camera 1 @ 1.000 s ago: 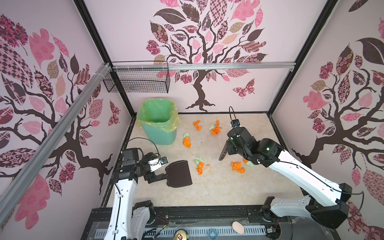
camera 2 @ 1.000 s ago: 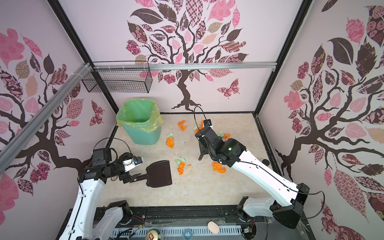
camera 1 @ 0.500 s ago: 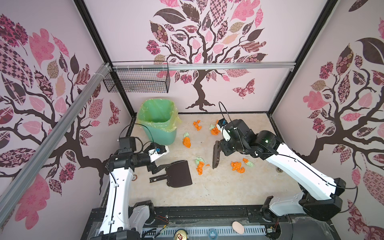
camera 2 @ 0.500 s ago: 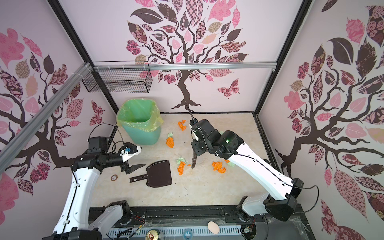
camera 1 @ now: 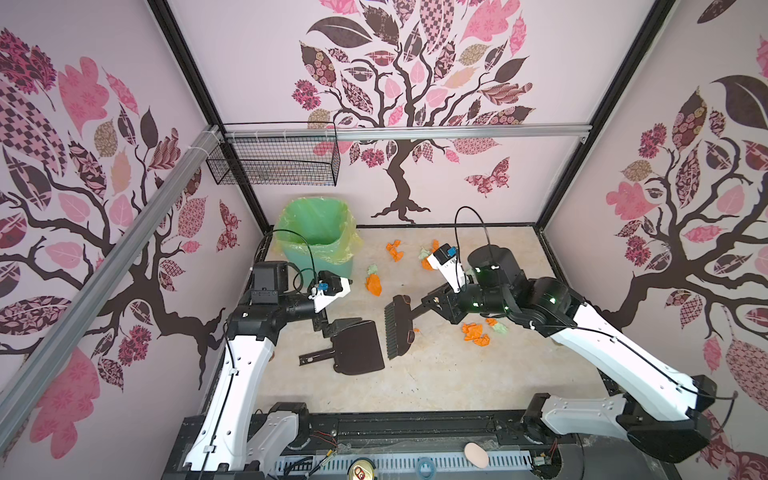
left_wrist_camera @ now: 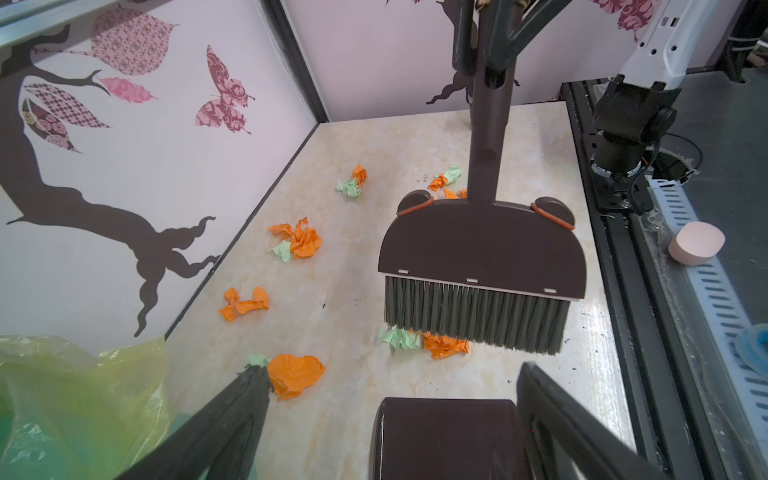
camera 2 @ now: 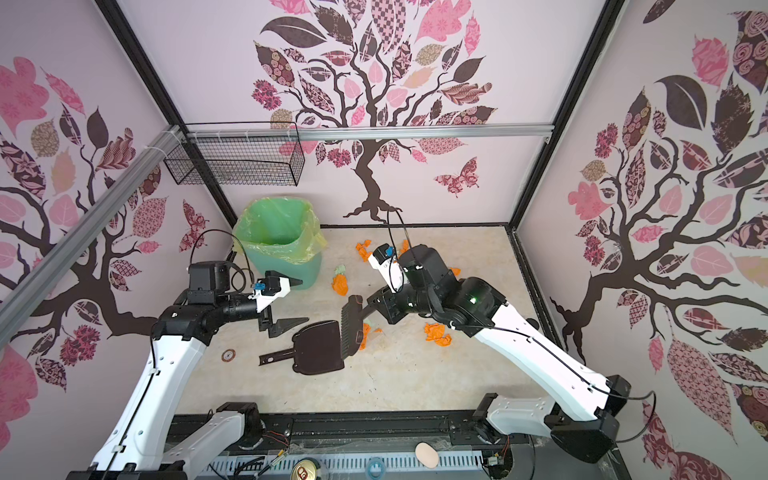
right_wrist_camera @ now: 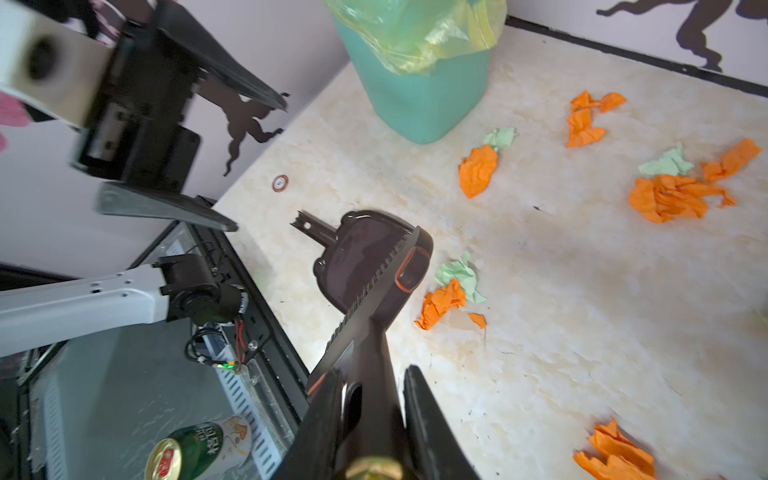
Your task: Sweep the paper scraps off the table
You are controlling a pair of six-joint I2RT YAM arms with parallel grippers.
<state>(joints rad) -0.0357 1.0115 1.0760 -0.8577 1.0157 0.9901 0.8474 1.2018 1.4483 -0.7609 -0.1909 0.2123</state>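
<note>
— Where are the paper scraps found?

— The small crumpled wads of orange and pale green paper are seen scattered on the table, a flat beige surface with a marbled pattern. Most are spread over its far half, from beside the green plastic bin lined with a yellow-green bag to the right of the middle. 2 wads, 1 green and 1 orange, are seen in the left wrist view at the bristle tips of the brush. No long axis can be told for the wads themselves.

— How is that dark brown, short-handled brush held and turned?

— Its handle is clamped between the closed fingers of the right gripper. In both top views the handle is seen running from that gripper towards the left. The head's long axis is set crosswise to it, from near to far. The bristles are turned towards the mouth of the dark brown plastic dustpan.

— And the dustpan?

— It is laid flat on the table, mouth towards the brush, handle pointing to the left arm's side. It is gripped by nothing.

— What is noted of the left gripper?

— It is spread wide and empty. It is held above the table, just beside the dustpan's far edge.
</note>
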